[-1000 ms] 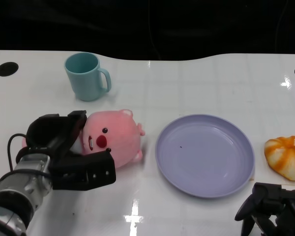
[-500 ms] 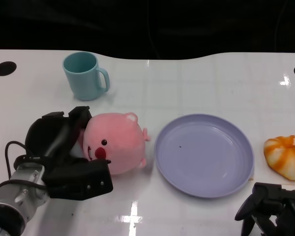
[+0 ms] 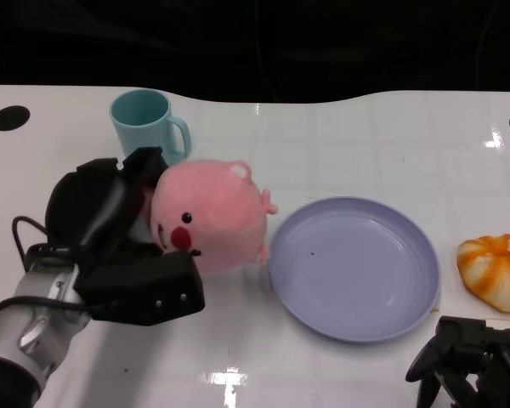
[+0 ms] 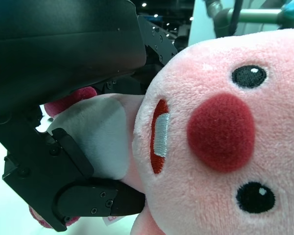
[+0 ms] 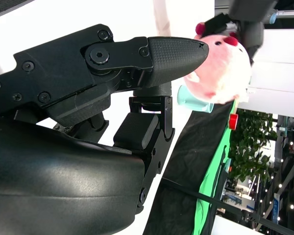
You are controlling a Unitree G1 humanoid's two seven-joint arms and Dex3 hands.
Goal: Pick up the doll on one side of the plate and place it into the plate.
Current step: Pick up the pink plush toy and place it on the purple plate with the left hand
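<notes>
The left hand (image 3: 123, 246) is matte black, built from a rounded shell and blocky finger segments with small round screw heads. Behind the hand, a ribbed silver metal forearm (image 3: 30, 327) runs back, and a thin black cable (image 3: 19, 238) loops out beside the forearm. The right hand (image 3: 467, 361) is also black, with angular, jointed fingers. Up close, one of its fingertips (image 5: 179, 51) has a finely dotted grip texture, and its shell (image 5: 54, 186) is smooth and glossy.

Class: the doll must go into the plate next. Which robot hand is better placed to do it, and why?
Left. The left robot hand already grips the pink doll just beside the plate; the right robot hand holds nothing.
</notes>
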